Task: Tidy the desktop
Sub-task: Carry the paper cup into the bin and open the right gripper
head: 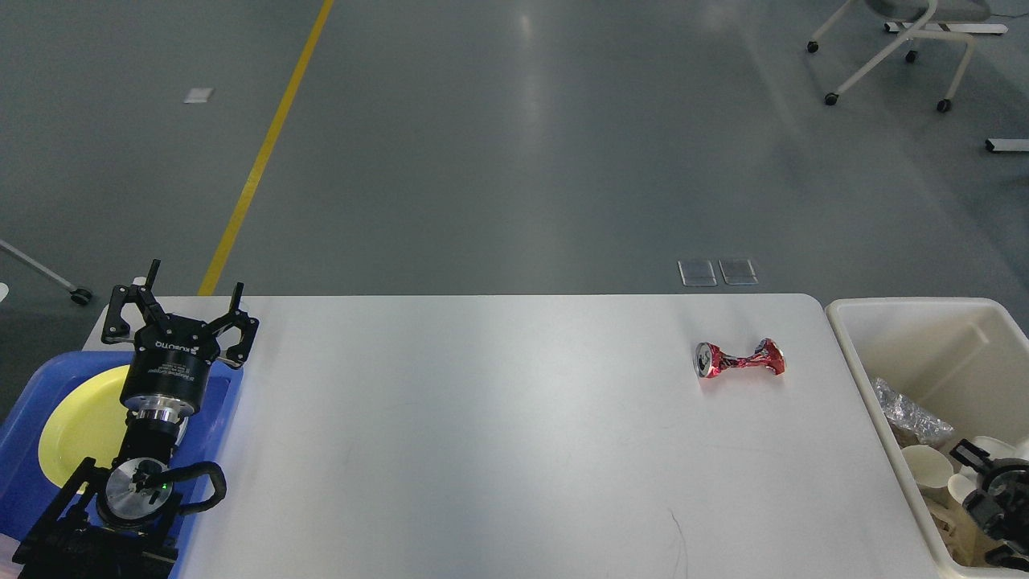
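Note:
The white desktop [498, 426] fills the lower half of the head view. A crushed red can [738, 359] lies on its far right part, on its side. My left gripper [195, 276] stands open and empty above the far left corner, over the blue tray [18, 438]. My right gripper [982, 476] shows at the bottom right edge, low inside the cream-white bin [852, 342], dark and partly cut off. White paper cups lie right against it, and I cannot tell whether its fingers hold one.
A yellow plate [76, 430] lies in the blue tray under my left arm. The bin holds crumpled foil [908, 414] and paper cups [926, 466]. Beyond the table are grey floor, a yellow line and a wheeled chair [892, 48].

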### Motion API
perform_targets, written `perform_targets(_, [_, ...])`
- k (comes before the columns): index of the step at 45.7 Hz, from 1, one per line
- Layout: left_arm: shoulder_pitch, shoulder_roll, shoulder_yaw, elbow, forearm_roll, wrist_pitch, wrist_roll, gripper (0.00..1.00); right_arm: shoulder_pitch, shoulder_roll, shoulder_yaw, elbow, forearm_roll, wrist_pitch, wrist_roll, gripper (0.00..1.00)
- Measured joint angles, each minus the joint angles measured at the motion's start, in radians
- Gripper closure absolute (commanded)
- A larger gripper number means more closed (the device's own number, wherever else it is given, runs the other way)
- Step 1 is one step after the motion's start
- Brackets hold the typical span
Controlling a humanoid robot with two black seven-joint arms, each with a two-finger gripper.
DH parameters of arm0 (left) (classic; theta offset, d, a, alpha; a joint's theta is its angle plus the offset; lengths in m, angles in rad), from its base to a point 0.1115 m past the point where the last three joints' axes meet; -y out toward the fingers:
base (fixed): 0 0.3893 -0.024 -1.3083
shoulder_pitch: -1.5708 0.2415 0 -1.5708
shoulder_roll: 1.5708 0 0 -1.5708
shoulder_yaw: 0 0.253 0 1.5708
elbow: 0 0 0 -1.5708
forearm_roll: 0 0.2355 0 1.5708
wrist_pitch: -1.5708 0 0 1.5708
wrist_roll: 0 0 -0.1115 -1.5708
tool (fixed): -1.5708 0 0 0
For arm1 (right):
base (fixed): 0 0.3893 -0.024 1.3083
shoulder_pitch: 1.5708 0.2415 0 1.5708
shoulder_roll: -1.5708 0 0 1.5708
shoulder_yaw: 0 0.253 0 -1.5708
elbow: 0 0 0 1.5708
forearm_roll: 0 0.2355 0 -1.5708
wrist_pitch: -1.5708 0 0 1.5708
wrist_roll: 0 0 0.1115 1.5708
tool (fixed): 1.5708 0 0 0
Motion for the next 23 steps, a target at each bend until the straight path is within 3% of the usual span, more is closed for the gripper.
perform_targets(5, [0.000, 0.000, 0.000, 0.000, 0.000, 0.000, 0.000, 0.04, -0.003, 0.002, -0.001, -0.001, 0.000, -0.003, 0.000, 1.00])
perform_targets(6, [0.000, 0.000, 0.000, 0.000, 0.000, 0.000, 0.000, 0.04, -0.005, 0.002, -0.001, -0.001, 0.000, -0.003, 0.000, 0.94])
perform_targets(7, [0.000, 0.000, 0.000, 0.000, 0.000, 0.000, 0.000, 0.04, -0.006, 0.002, -0.003, -0.001, 0.000, -0.004, -0.001, 0.78])
perform_targets(10, [0.000, 0.000, 0.000, 0.000, 0.000, 0.000, 0.000, 0.04, -0.015, 0.002, -0.008, -0.002, 0.000, -0.007, -0.001, 0.13])
perform_targets(11, [0.000, 0.000, 0.000, 0.000, 0.000, 0.000, 0.000, 0.04, -0.017, 0.002, -0.009, -0.002, 0.000, -0.009, 0.000, 0.00])
perform_targets(23, [0.000, 0.000, 0.000, 0.000, 0.000, 0.000, 0.000, 0.04, -0.022, 0.001, -0.009, 0.004, 0.000, -0.091, 0.005, 0.00])
